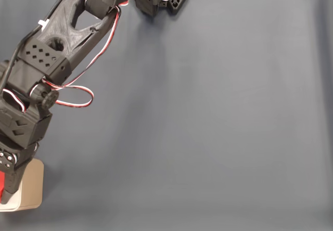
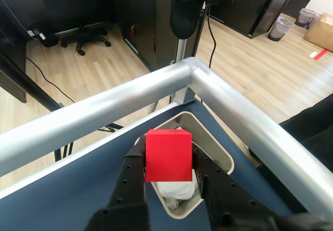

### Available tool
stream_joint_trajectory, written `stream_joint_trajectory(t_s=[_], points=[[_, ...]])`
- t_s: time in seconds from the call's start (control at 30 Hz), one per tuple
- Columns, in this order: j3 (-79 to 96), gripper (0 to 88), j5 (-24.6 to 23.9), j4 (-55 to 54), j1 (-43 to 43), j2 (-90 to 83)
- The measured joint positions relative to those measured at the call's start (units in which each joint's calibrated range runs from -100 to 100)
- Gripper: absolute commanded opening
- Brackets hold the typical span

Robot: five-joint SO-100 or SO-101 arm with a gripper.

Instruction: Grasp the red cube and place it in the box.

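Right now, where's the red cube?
In the wrist view the red cube sits mid-frame, held in the claw just above the box at the table's corner.

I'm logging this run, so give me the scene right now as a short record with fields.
held item: red cube, clamped between the two fingers of the hand
cube position: raised above the box, not yet inside
box location: table corner, beside the metal rail in the wrist view; bottom-left corner in the fixed view
box contents: crumpled white material
table surface: dark blue mat
task stage: cube carried, release pending
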Motion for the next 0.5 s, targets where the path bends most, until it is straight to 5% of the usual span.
stream_joint_trajectory(t_s=[0.5], points=[[0.0,1.5,0.0,-0.72,1.85,0.69]])
